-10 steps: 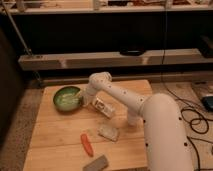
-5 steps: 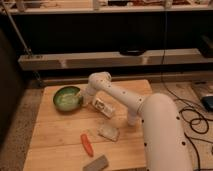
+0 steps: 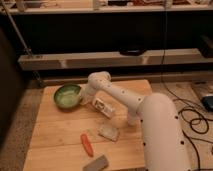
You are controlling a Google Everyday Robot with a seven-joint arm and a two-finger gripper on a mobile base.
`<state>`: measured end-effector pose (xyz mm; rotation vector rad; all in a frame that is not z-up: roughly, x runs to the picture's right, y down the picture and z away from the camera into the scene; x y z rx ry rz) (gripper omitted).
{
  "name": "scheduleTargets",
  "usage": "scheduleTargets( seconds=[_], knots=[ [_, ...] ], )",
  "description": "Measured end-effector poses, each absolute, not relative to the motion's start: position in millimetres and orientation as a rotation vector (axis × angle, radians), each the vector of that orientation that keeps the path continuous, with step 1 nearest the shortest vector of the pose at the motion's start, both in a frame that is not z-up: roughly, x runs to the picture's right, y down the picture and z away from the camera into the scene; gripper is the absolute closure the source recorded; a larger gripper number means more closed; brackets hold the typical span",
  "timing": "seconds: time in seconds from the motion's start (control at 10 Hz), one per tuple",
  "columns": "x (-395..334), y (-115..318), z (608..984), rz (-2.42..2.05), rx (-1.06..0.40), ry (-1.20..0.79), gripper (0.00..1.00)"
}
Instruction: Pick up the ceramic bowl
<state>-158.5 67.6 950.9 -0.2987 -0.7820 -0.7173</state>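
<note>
round green ceramic bowl (image 3: 67,95), tool (image 3: 84,98) beside

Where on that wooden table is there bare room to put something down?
Free: the table's near-left stretch, left of the carrot. Crowded: the middle, with packet, wrapper and grey block; and the far-left, where the gripper meets the ceramic bowl.

The ceramic bowl (image 3: 67,95) was green, darker at the rim and paler in the middle, and it sat on a pale wooden table (image 3: 60,132). The white arm (image 3: 150,115) reached to the bowl's right edge, where the gripper (image 3: 82,98) looked pale grey. Nearby lay an orange carrot (image 3: 87,144), a white packet with dark markings (image 3: 103,107), a pale translucent wrapper (image 3: 109,132) and a grey block (image 3: 96,163).
</note>
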Motion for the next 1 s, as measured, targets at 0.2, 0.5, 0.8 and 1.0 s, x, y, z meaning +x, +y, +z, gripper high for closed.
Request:
scheduleTargets(
  seconds=[0.2,0.5,0.8,1.0],
  knots=[
    [-159,66,947,-0.719,-0.295,-0.8,1.0],
    [-160,56,935,-0.726,-0.296,-0.802,1.0],
    [-162,49,925,-0.725,-0.307,-0.798,1.0],
    [-161,48,924,-0.73,-0.308,-0.799,1.0]
  ],
)
